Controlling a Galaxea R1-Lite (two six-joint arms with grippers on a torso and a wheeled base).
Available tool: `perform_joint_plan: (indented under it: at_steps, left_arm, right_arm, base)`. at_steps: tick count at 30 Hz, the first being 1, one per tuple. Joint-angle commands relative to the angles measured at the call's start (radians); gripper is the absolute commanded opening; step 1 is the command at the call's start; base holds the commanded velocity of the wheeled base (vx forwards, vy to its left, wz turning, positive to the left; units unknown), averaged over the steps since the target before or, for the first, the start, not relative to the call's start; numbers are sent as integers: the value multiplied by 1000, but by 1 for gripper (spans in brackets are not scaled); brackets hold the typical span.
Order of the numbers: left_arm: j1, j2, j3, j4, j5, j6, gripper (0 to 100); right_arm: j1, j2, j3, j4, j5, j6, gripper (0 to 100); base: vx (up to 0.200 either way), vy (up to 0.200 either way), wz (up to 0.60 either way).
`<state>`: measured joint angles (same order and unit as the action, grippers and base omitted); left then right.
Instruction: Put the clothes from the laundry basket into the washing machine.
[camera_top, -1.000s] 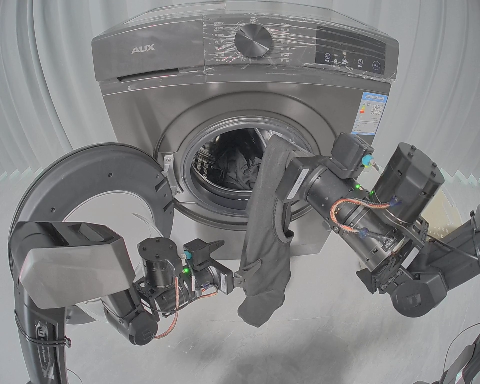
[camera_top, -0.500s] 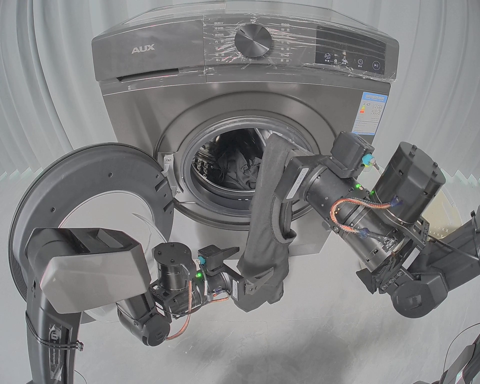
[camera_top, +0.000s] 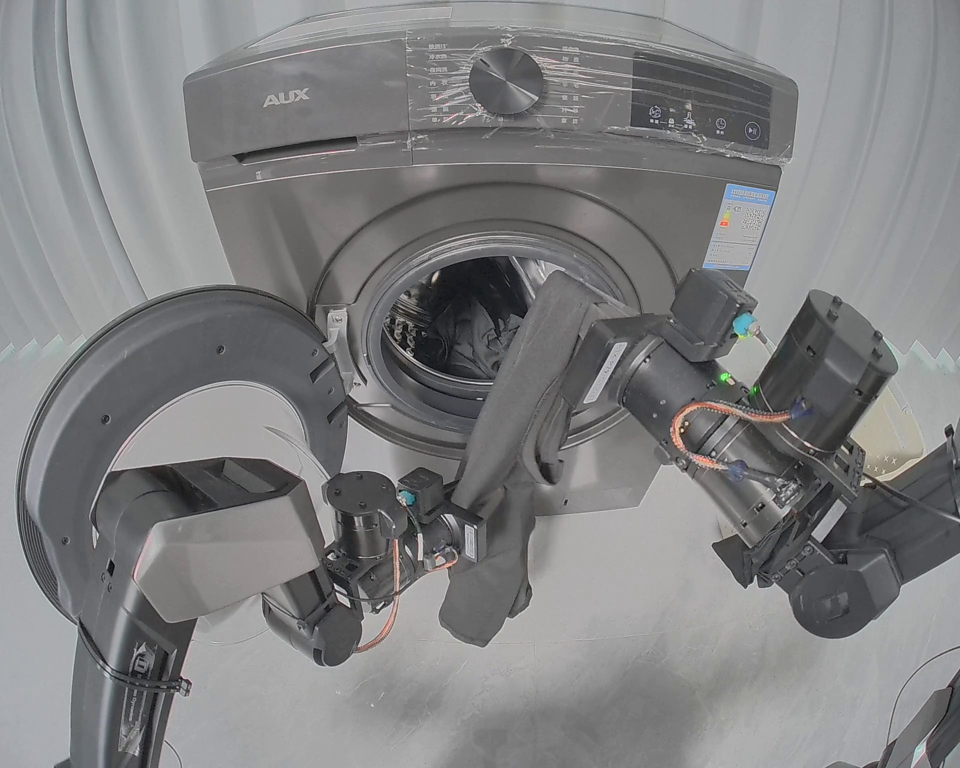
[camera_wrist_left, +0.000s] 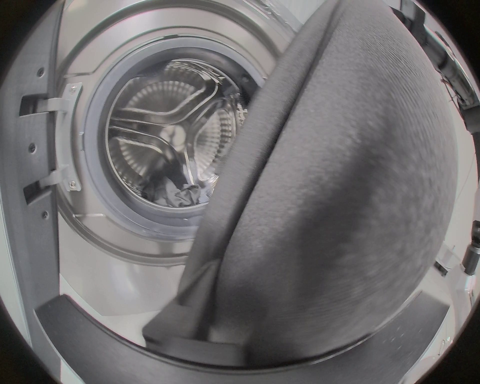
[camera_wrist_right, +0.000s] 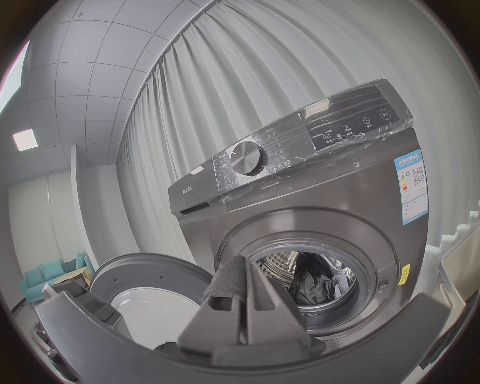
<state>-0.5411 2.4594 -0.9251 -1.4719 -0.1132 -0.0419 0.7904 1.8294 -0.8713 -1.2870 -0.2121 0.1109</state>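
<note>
The dark garment (camera_top: 525, 390) hangs outside the washing machine (camera_top: 300, 210), stretched across the right rim of the drum opening (camera_top: 440, 400), with the open door (camera_top: 180, 340) swung wide on the left. The right gripper (camera_wrist_right: 246, 285) is pressed together on its upper end at the rim; the left gripper (camera_top: 486, 540) pinches its lower part and is almost buried in cloth. Some other clothes (camera_top: 470, 335) lie deep in the drum, partly hidden.

Curtained test room: pleated curtain (camera_wrist_right: 225, 90), tiled office ceiling (camera_wrist_right: 85, 65), film-wrapped washing machine (camera_wrist_right: 310, 200).
</note>
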Motion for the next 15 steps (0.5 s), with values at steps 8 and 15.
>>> perform_joint_plan:
  at_steps: [8,15]
  left_arm:
    - [85,-48,-57,1,36,-6,0]
    - [53,-163,-51,5,58,-9,0]
  right_arm:
    - [-80,-108,325,12,89,-13,0]
    - [-103,-53,449,-5,97,-16,0]
  base:
    - [0,0,0]
    - [0,0,0]
